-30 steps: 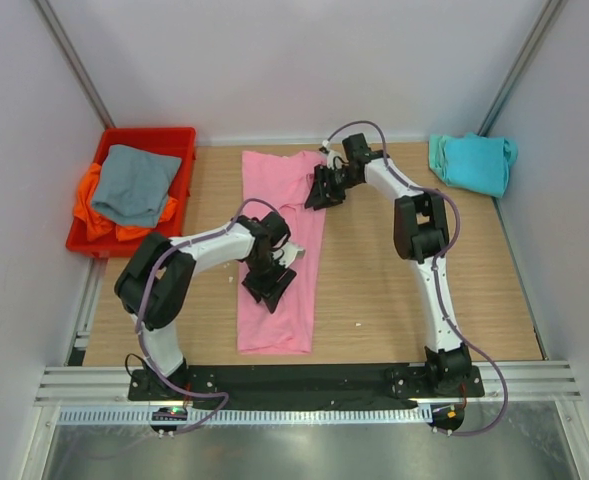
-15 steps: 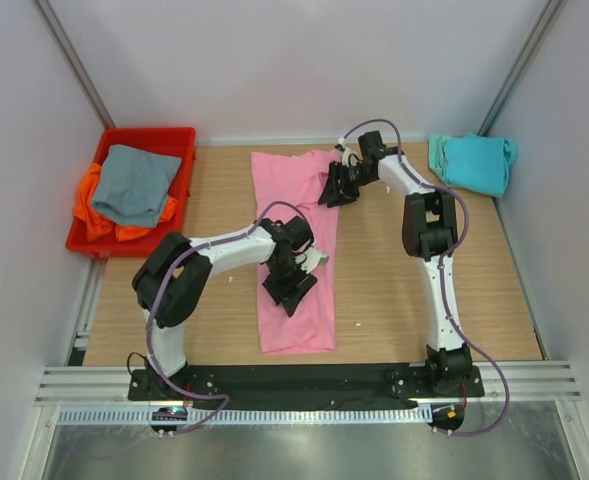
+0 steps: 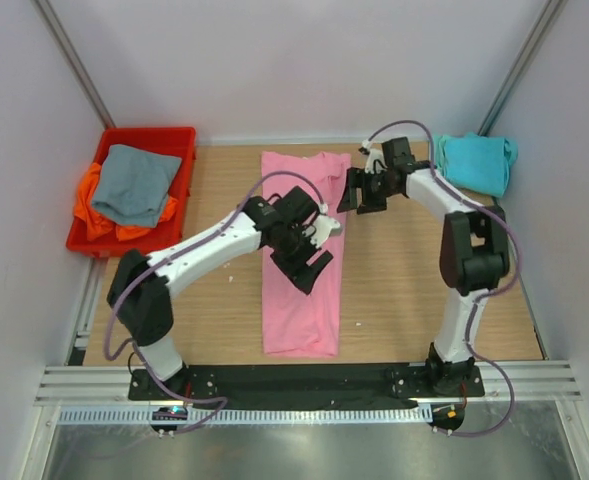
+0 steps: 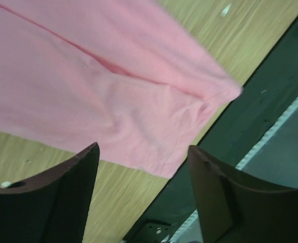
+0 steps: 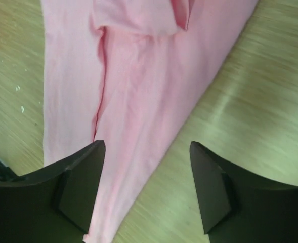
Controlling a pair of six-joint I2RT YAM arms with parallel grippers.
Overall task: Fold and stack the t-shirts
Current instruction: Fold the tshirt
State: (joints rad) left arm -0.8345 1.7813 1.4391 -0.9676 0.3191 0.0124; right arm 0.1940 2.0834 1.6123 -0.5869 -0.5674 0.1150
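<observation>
The pink t-shirt (image 3: 302, 270) lies as a long narrow folded strip down the middle of the wooden table; it also shows in the left wrist view (image 4: 88, 86) and the right wrist view (image 5: 133, 91). My left gripper (image 3: 312, 268) is open and empty above the strip's middle. My right gripper (image 3: 360, 190) is open and empty just right of the strip's top end. The teal t-shirt (image 3: 472, 160) lies bunched at the back right. The grey t-shirt (image 3: 134, 183) lies on the orange t-shirt (image 3: 92, 215) in the bin.
A red plastic bin (image 3: 174, 135) stands at the back left. White walls close in both sides and the back. A black base rail (image 3: 304, 378) runs along the table's near edge.
The pink strip has shifted to the right across the table. Both grippers moved right with it, and the right gripper now sits off its right edge.
</observation>
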